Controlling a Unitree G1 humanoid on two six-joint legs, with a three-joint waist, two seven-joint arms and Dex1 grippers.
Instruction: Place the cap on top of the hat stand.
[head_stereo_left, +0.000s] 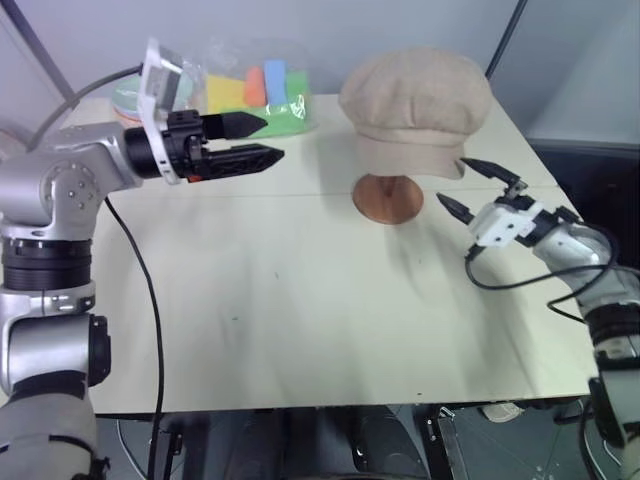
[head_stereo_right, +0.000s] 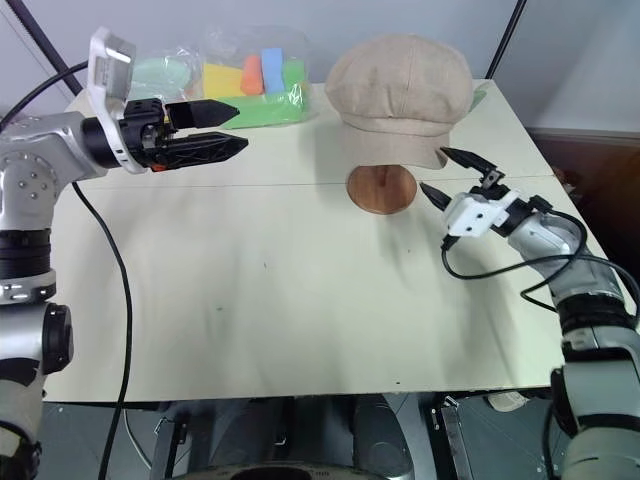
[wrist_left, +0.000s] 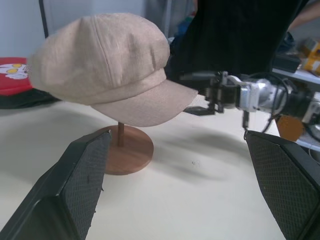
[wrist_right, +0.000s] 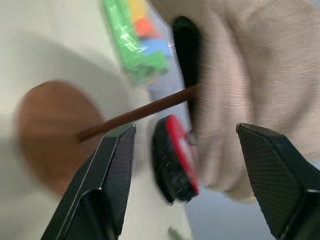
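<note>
Newsboy cap (head_stereo_left: 415, 100) sits atop hat stand (head_stereo_left: 388, 198), brim toward right gripper (head_stereo_left: 466, 186). Right jaws apart, empty, just beside brim. We judge step as release and retreat: back straight away, avoid snagging brim. Left gripper (head_stereo_left: 246, 141) wide, empty, well apart.

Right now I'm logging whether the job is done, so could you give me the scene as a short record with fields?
cap: beige cap sits on top of the stand
stand: wooden stand, round base on the table, thin pole upright
left pincer: open, holding nothing, raised over the table
right pincer: open, empty, beside the cap's brim
background: bag of coloured blocks at the far edge
task status: cap looks placed
</note>
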